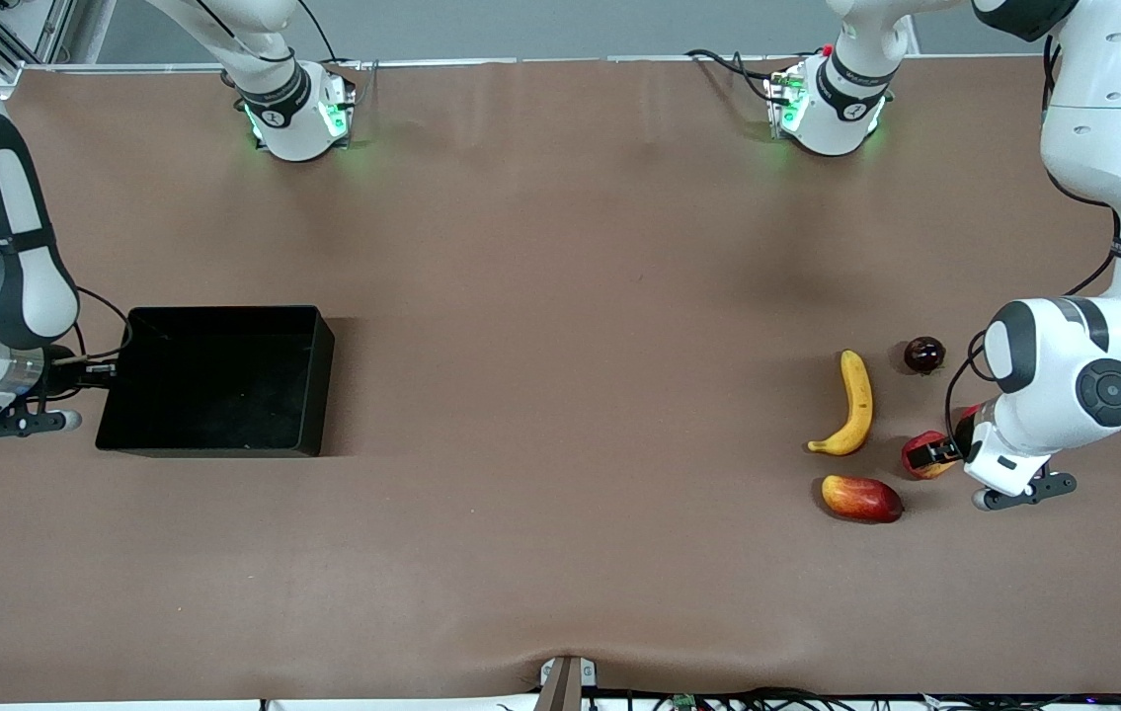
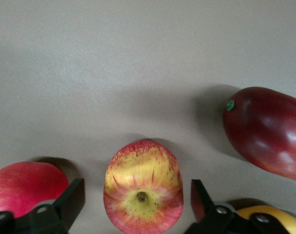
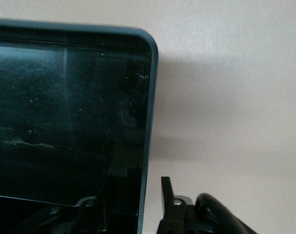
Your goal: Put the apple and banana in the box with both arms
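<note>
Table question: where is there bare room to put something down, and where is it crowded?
The wide brown stretch of table between the black box and the banana is bare. It is crowded at the left arm's end, where banana, apple, mango and a dark round fruit cluster around the left gripper.

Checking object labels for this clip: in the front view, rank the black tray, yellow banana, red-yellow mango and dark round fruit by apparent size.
1. Shallow black plastic tray
2. Curved yellow banana
3. Elongated red-yellow mango, shorter than the banana but thicker, so that pair is close
4. Small dark red round fruit
</note>
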Tool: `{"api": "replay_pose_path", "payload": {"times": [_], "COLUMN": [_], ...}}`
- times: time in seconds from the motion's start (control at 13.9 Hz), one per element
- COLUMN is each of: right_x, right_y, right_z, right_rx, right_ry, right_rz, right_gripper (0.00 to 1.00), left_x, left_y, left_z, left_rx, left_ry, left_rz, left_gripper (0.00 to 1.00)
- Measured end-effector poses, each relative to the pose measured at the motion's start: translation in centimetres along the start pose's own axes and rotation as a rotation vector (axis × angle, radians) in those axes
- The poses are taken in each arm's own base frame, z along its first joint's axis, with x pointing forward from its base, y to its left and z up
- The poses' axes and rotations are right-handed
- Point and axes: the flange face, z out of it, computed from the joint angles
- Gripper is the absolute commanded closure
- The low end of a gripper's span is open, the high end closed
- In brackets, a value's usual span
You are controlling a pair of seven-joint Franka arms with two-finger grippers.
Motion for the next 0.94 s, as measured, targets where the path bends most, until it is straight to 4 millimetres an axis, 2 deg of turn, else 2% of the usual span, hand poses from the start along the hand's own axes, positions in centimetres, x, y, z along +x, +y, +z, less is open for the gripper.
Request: {"api": "replay_pose_path", "payload": {"times": [0.29,0.43,0.58,0.72,0.79,0.94], "right_x": [-0.2,-0.2,0.2,1.5,2.4,4.4], "right_y": [0.1,-0.1,-0.7,-2.5,-3.9,-8.2], "right_z": [0.4,0.4,-0.6,-3.4,-4.9,-7.0], "right_rx": [0.023,0.048,0.094,0.136,0.146,0.160], "right_ry": [0.006,0.002,-0.017,-0.032,-0.030,-0.013], "right_rz": [-0.001,0.005,0.010,-0.015,-0.037,-0.080], "right_gripper": [1.00,1.00,1.00,1.00,1.00,1.00], "left_x": [-0.1,-0.1,-0.1,0.0,0.2,0.7], "left_y": [0.2,0.2,0.4,0.6,0.9,1.5], "left_z": [0.3,0.3,0.3,0.1,-0.2,-1.3], "left_rx": [0.001,0.003,0.004,0.008,0.010,0.008], "left_ry": [-0.005,-0.004,-0.003,0.003,0.011,0.026], "left_rz": [-0.006,-0.004,0.000,0.010,0.017,0.027], "left_gripper": [0.71,1.00,1.00,1.00,1.00,1.00]}}
